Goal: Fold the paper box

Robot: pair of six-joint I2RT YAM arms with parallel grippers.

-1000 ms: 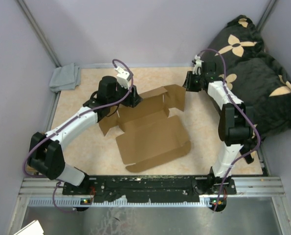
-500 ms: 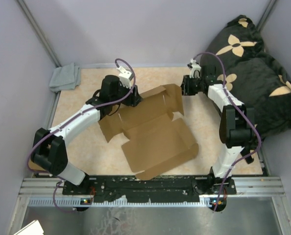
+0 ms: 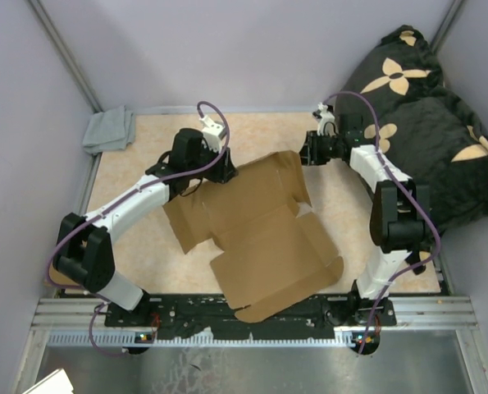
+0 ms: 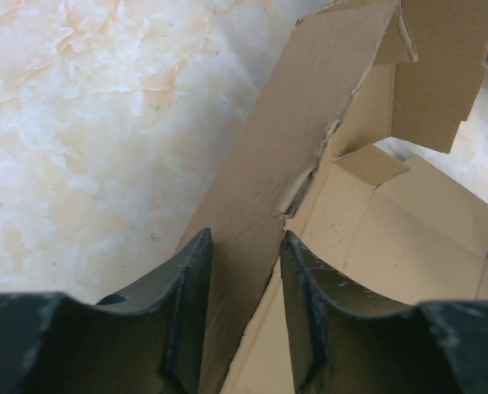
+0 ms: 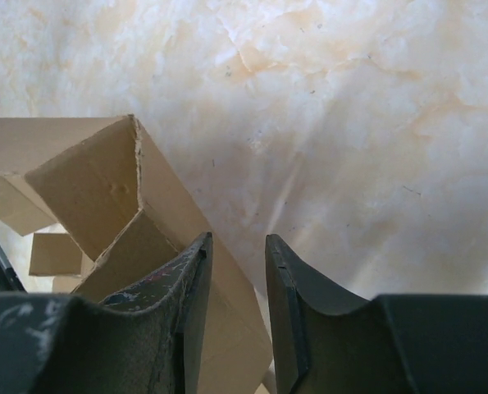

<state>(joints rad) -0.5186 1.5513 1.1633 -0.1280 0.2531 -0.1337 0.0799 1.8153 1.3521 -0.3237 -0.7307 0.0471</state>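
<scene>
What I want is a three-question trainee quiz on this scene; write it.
1. True or false: the box is folded shut.
2. What lies at the table's far left corner? A) grey cloth B) cup C) tape
3. What stands between the right gripper's jaws?
Key: 1 false, it lies open. 2 A. 3 nothing.

Pale lilac walls (image 3: 252, 49) enclose a marbled beige tabletop (image 3: 342, 213) (grey cloth (image 3: 111, 130) in its far-left corner).
</scene>
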